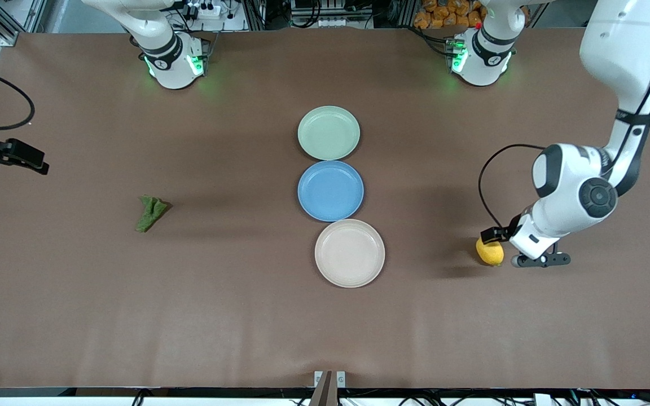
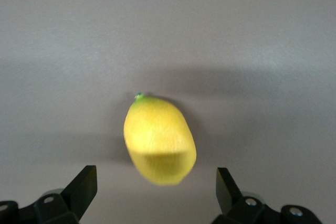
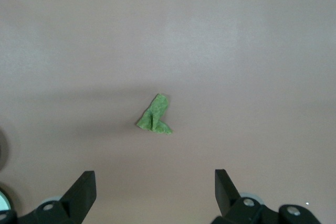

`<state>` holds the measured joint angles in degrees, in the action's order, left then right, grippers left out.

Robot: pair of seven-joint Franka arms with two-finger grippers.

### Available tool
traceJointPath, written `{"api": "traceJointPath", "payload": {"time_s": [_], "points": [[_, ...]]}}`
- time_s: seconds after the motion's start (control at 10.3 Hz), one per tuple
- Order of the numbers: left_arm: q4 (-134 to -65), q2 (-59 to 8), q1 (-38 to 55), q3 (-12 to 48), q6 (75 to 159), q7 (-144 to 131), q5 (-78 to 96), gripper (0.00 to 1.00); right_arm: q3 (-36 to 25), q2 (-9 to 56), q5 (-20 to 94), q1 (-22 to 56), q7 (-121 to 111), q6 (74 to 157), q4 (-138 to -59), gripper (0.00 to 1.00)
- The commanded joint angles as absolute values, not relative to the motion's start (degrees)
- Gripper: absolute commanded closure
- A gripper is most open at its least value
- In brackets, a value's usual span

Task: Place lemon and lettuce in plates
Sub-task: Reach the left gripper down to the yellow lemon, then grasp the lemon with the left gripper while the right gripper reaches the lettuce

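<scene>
The yellow lemon lies on the table toward the left arm's end; in the left wrist view the lemon sits just ahead of the fingertips. My left gripper is low beside it, open and empty, and also shows in the left wrist view. The dark green lettuce lies toward the right arm's end and shows small in the right wrist view. My right gripper is open and empty, high over the table edge, seen too in its wrist view. The mint plate and the beige plate are empty.
A blue plate lies between the mint and beige plates in a line at the table's middle, the beige one nearest the front camera. The brown table is bare elsewhere. A black cable loops from the left arm's wrist.
</scene>
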<state>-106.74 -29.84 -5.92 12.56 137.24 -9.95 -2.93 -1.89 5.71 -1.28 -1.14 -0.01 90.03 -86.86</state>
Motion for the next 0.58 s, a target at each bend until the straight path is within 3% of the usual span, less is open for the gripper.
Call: {"api": "traceJointPath", "payload": {"time_s": [0.0, 0.39, 0.48], "points": [[-103.0, -33.3, -5.9, 12.3, 138.1, -9.3, -2.6, 0.0, -1.4, 4.5, -0.2, -1.8, 1.8, 93.6, -91.7, 0.0], [-102.6, -37.1, -5.4, 10.8, 141.7, -9.4, -2.6, 0.0, -0.8, 2.7, -0.2, -1.8, 6.4, 104.2, -103.6, 0.0], [-102.7, -37.7, -5.0, 10.6, 142.6, -9.5, -3.2, 0.14, -0.4, 2.5, -0.2, -1.8, 6.7, 107.5, -106.8, 0.0]]}}
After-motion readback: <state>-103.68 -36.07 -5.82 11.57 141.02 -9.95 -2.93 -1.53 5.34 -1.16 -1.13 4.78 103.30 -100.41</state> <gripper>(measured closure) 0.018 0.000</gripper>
